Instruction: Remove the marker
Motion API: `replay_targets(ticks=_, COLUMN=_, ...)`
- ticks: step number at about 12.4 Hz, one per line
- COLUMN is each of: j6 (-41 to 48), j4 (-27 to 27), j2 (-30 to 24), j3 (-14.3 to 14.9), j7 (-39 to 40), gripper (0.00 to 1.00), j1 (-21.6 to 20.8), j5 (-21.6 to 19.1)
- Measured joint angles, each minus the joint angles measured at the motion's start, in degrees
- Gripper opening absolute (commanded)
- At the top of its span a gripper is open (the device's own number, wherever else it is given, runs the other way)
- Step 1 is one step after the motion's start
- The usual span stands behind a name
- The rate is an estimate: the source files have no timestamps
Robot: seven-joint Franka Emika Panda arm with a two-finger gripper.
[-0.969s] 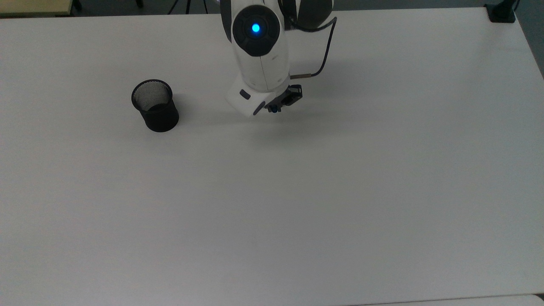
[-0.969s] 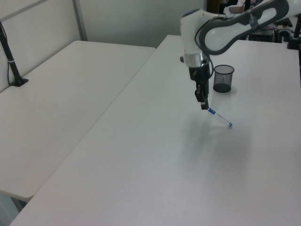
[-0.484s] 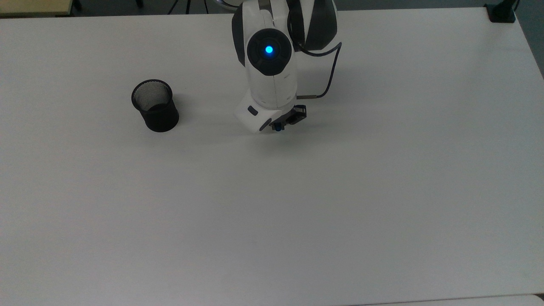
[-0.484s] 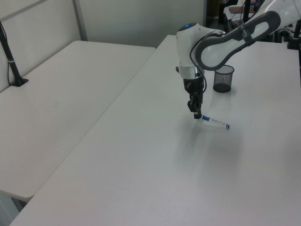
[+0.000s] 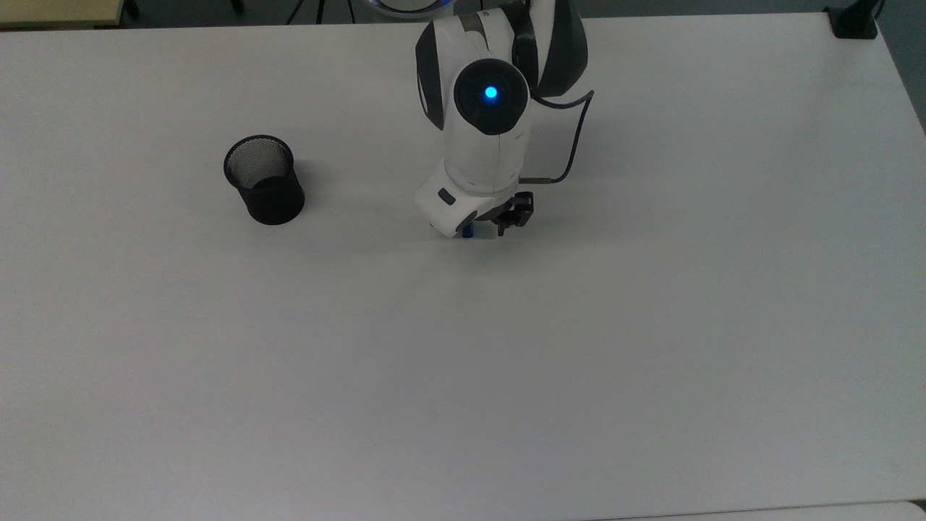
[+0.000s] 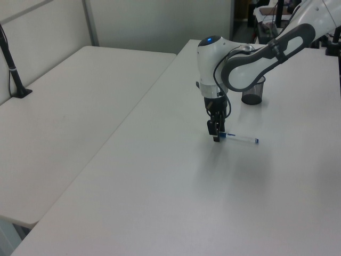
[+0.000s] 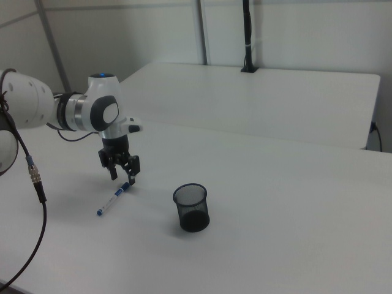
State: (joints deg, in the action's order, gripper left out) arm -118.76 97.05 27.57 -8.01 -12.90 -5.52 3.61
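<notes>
Marker: the marker [image 6: 240, 138] lies flat on the white table [image 6: 160, 176], right of centre in the left view; in the right view it [image 7: 112, 199] sits at the left of the frame, slanting from lower left to upper right. Its barrel is white with blue at both ends.
Gripper: the gripper [image 7: 122, 176] points straight down over the marker's capped end, in the upper middle of the top view [image 5: 486, 231]. In the right view the fingers [image 7: 132, 177] stand spread, the cap end just under the tip of the right-hand one, not pinching it.
Contact: whether a fingertip touches the marker cannot be told.
Mesh cup: a black mesh cup [image 5: 264, 179] stands upright at the upper left of the top view, well apart from the gripper; in the right view it [image 7: 191, 207] is at lower centre, near the marker but not touching it.
Arm: the white arm [image 6: 250, 48] reaches in from the upper right of the left view, a blue light glowing on its wrist.
</notes>
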Motion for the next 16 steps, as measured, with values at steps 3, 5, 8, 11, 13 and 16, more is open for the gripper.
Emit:
replay_targets(ticks=3, j6=2.8, j4=-1.0, j2=-4.2, j3=0.0, j7=0.0, gripper=1.00, j1=0.8, j5=0.2)
replay_targets(ticks=5, j6=7.8, j4=-1.8, j2=-10.1, j3=0.3, j7=0.0, gripper=1.00, j1=1.9, j5=0.3)
replay_targets(ticks=8, j6=14.4, j4=-2.4, j2=-18.4, j3=0.6, j7=-0.1, gripper=1.00, j1=4.8, j5=0.3)
replay_targets(ticks=11, j6=19.9, j4=-2.4, j2=-24.6, j3=1.2, j7=-0.1, gripper=1.00, j1=6.7, j5=0.3)
replay_targets(ticks=13, j6=21.7, j4=-2.3, j2=-27.2, j3=2.9, j7=-0.1, gripper=1.00, j1=6.9, j5=0.3)
replay_targets(ticks=16, j6=23.4, j4=-2.2, j2=-29.0, j3=5.3, j7=-0.1, gripper=1.00, j1=6.9, j5=-0.2)
